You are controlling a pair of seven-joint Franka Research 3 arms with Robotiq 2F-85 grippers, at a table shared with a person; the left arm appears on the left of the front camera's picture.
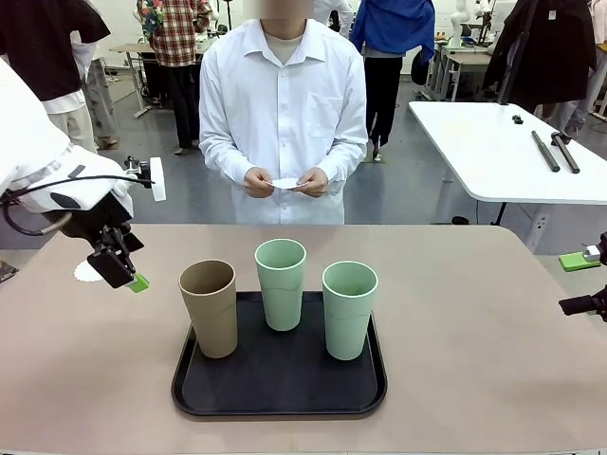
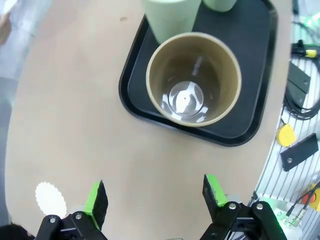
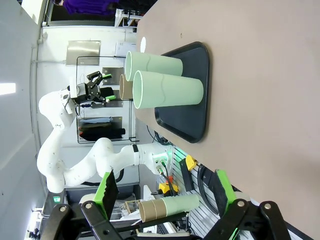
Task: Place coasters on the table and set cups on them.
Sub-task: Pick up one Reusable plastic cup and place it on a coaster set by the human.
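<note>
Three cups stand on a black tray (image 1: 280,379): a tan cup (image 1: 209,308) at the left, a mint cup (image 1: 281,282) behind, another mint cup (image 1: 349,309) at the right. One white lacy coaster (image 1: 85,273) lies on the table (image 1: 474,360) at the far left, partly behind my left gripper (image 1: 128,277). That gripper hangs open above the table, left of the tray. The left wrist view has the tan cup (image 2: 193,79) ahead and the coaster (image 2: 50,198) beside one finger. The person holds more white coasters (image 1: 285,183) in both hands. My right gripper (image 3: 165,192) is open and holds nothing.
The right arm's black tip (image 1: 583,303) pokes in at the table's right edge, well away from the tray (image 3: 190,110). A white-topped table (image 1: 493,152) with dark tools stands at the back right. Spare stacked cups (image 3: 170,207) lie below the table's edge.
</note>
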